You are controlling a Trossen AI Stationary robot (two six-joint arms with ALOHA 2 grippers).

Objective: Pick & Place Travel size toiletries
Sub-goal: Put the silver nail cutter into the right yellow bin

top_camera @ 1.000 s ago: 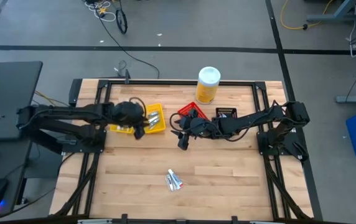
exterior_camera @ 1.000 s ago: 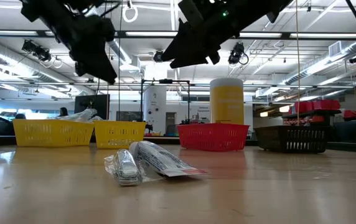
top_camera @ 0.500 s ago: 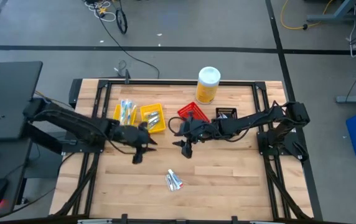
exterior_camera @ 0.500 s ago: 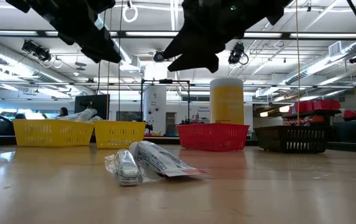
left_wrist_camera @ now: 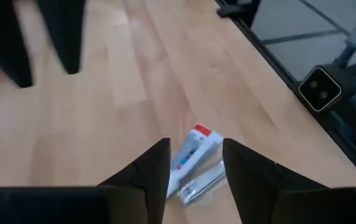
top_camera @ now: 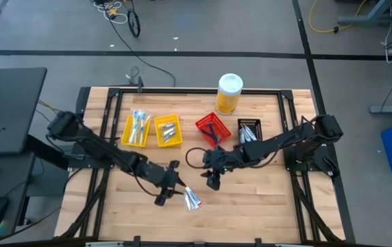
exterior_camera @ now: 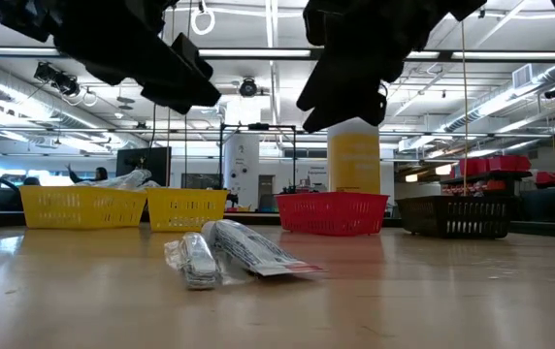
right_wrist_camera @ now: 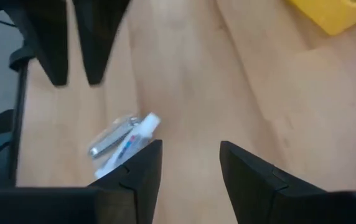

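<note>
From above, your left gripper (top_camera: 166,195) hung over the wooden table (top_camera: 251,199), just beside the toothpaste tube (top_camera: 193,200) and the silvery packet (top_camera: 188,199), which lay touching each other near the front middle of the table. Your right gripper (top_camera: 214,180) hung close by on their other side. Two yellow bins (top_camera: 152,130), a red bin (top_camera: 212,128), a black bin (top_camera: 249,128) and a yellow canister (top_camera: 229,93) stood farther back.

At table height, both items lay flat on the wood, with both dark grippers above them and clear of them.

In your left wrist view, the fingers (left_wrist_camera: 153,168) stood apart with nothing between them, the tube and packet on the table beyond the gap.

In your right wrist view, the fingers (right_wrist_camera: 144,168) also stood apart and empty; the blur hid how near the items they were.
</note>
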